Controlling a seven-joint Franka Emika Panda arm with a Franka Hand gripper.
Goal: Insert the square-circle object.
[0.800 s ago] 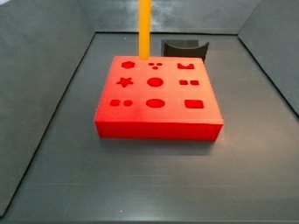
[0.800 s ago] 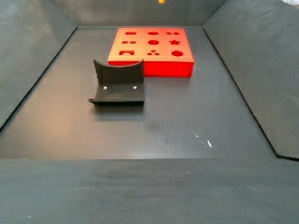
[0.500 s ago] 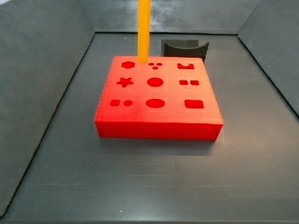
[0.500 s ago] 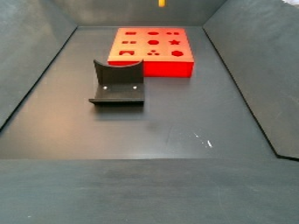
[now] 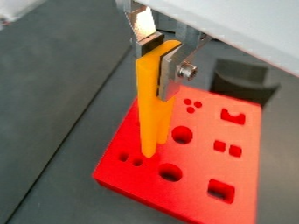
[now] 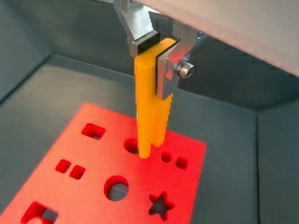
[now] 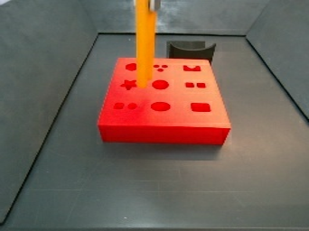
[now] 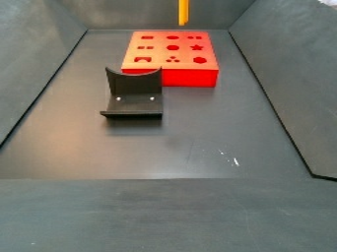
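The square-circle object [image 7: 144, 45] is a long orange-yellow bar hanging upright. My gripper [image 5: 158, 48] is shut on its upper end, as both wrist views show [image 6: 158, 54]. The silver fingers [image 6: 176, 61] press it from both sides. Its lower end is over the top face of the red block [image 7: 163, 108], between the star hole and the round hole. I cannot tell whether it touches the block. In a side view only a short piece of the bar [image 8: 182, 10] shows at the frame's top, above the red block [image 8: 171, 59]. The gripper is out of that view, but its fingers show at the top of the other side view.
The dark fixture [image 8: 132, 94] stands on the dark floor beside the red block, and it also shows in a side view [image 7: 191, 50] and in a wrist view [image 5: 246, 79]. Sloping grey bin walls [image 7: 49, 126] enclose the floor on all sides.
The bar has come down. In a side view its lower end showed at the block's far edge and now shows against the block's top face. More of the bar shows in the side view.
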